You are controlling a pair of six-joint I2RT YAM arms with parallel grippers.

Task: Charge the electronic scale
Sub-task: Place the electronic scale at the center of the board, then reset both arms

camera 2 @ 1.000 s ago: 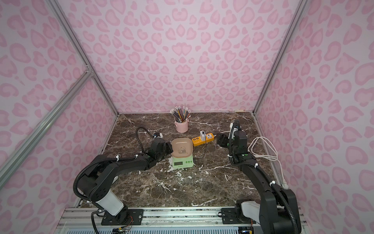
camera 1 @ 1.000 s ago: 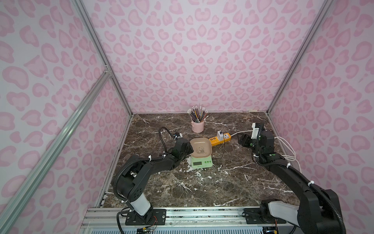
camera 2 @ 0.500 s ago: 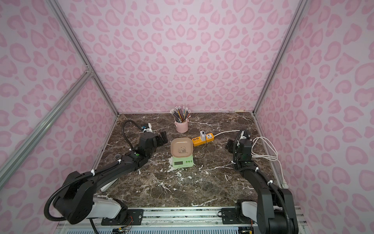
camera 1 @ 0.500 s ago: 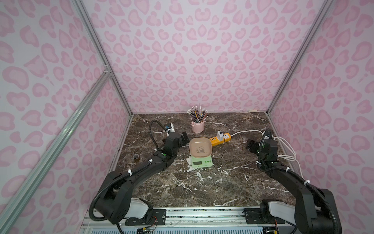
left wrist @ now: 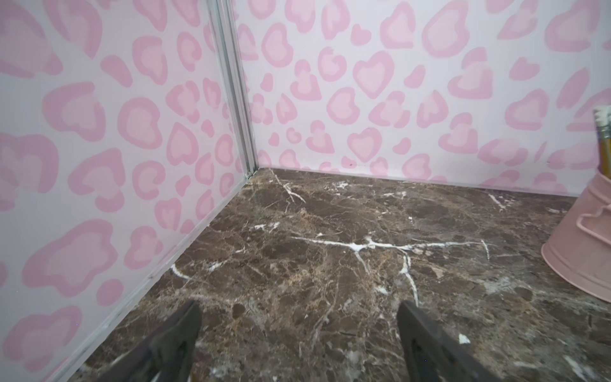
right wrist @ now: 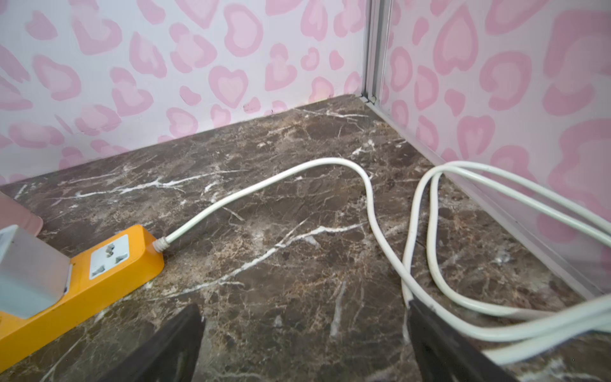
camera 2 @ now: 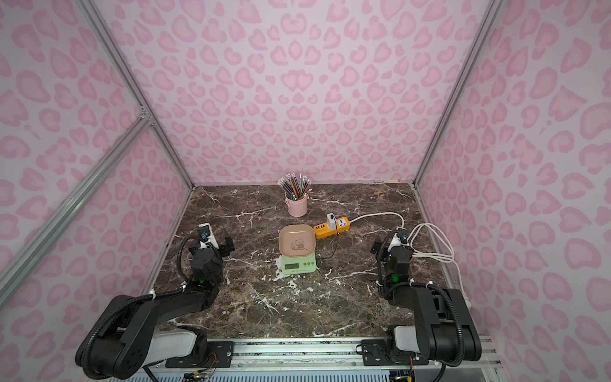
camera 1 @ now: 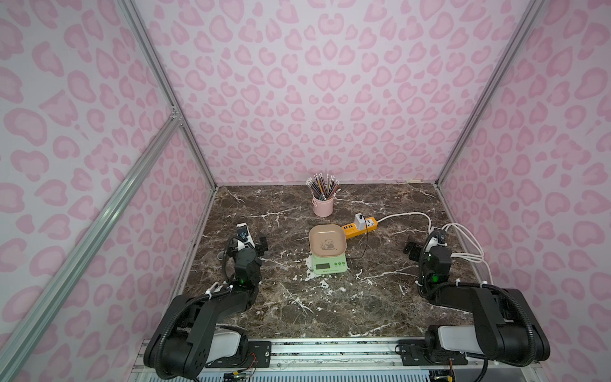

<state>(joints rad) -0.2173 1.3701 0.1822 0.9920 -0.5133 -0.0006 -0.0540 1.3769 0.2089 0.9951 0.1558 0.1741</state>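
Though its label (camera 1: 327,271) is illegible, the electronic scale (camera 1: 329,256) faces the arm bases (camera 1: 228,344); left gripper (left wrist: 299,334) and right gripper (right wrist: 304,337) gape empty.

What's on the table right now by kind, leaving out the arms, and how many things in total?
Scale: 1
Pencil cup: 1
Power strip: 1
Charger: 1
Cables: 2, a white cord and a thin black cable
Dish: 1
Small round item: 1
Long white item: 1
Total: 9
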